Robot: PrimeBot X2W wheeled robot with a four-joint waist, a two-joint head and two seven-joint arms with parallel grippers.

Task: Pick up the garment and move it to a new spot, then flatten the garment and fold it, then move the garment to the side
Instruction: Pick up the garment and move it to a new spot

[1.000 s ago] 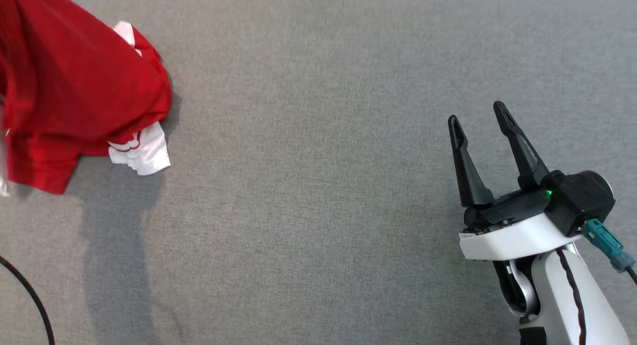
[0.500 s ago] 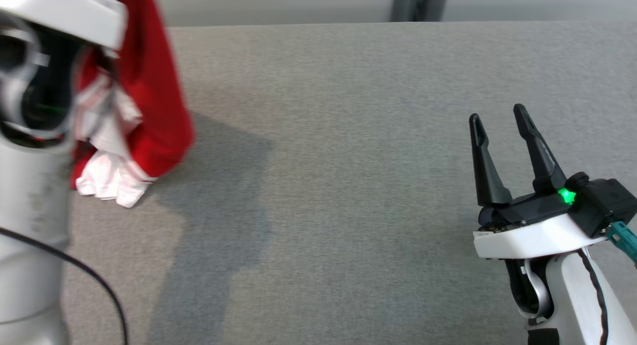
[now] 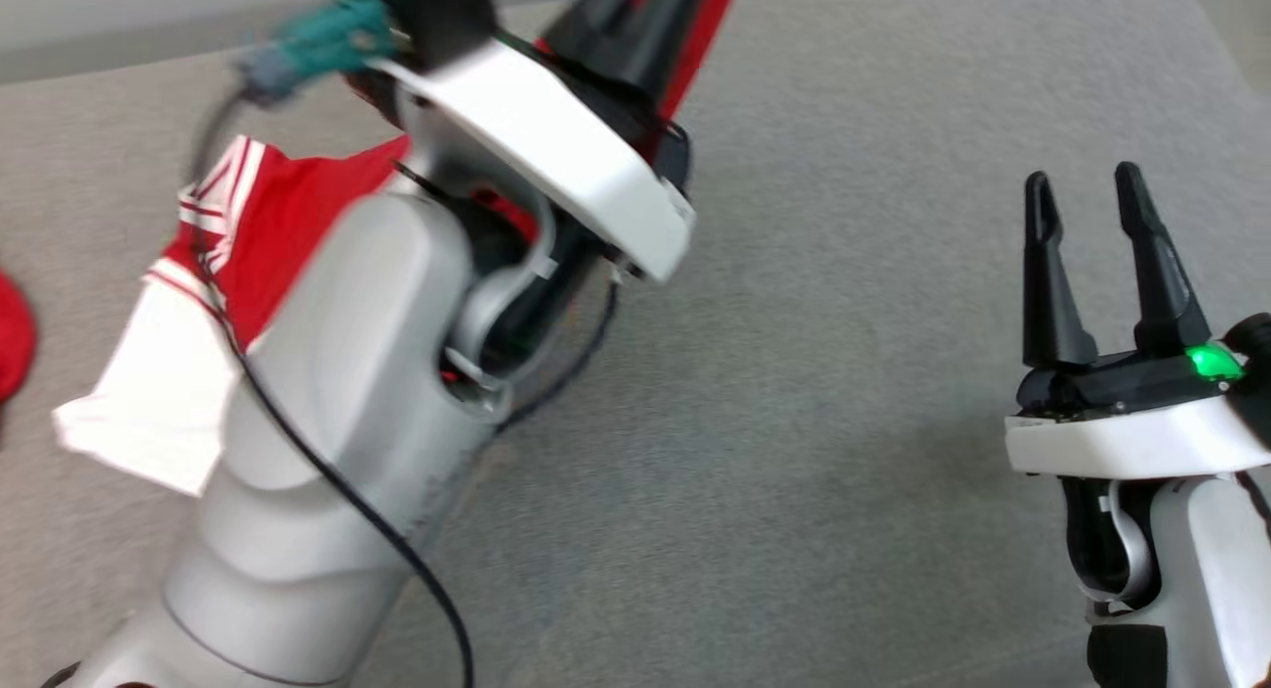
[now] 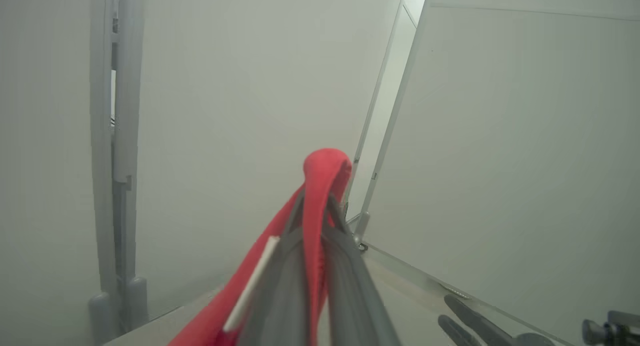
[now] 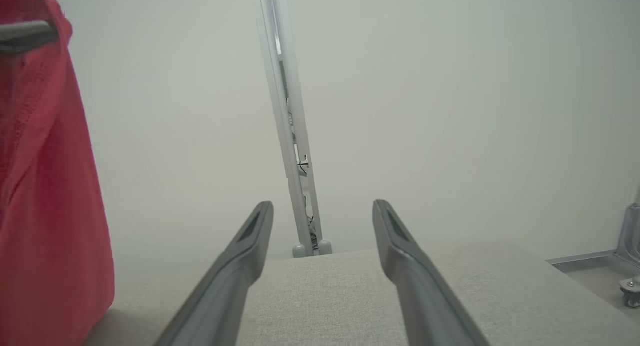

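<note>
The first step is in hand: the garment is picked up and on its way to a new spot. Over the left side of the worktop its red cloth hangs in the air; the white-striped sleeve end lies on the surface. The left end effector is clamped narrow on a fold of the red cloth, which loops over its fingertips in the left wrist view. The pale left forearm reaches up toward the far edge. Near the right edge the right end effector stands wide and empty, well apart from the cloth.

Next, I judge, the left arm needs to carry the garment over the bare middle of the worktop and lower it so that it lands spread rather than heaped. The right end effector will likely have to take a second edge for the flattening.

A second ago the garment already hung from the left end effector at the left. Half a second ago the left arm stood at the left edge with the cloth hanging beside it. Now the arm reaches toward the middle and the cloth has moved with it. The head camera has shifted too, so part of that change is the view's own. The right end effector is as wide as before
</note>
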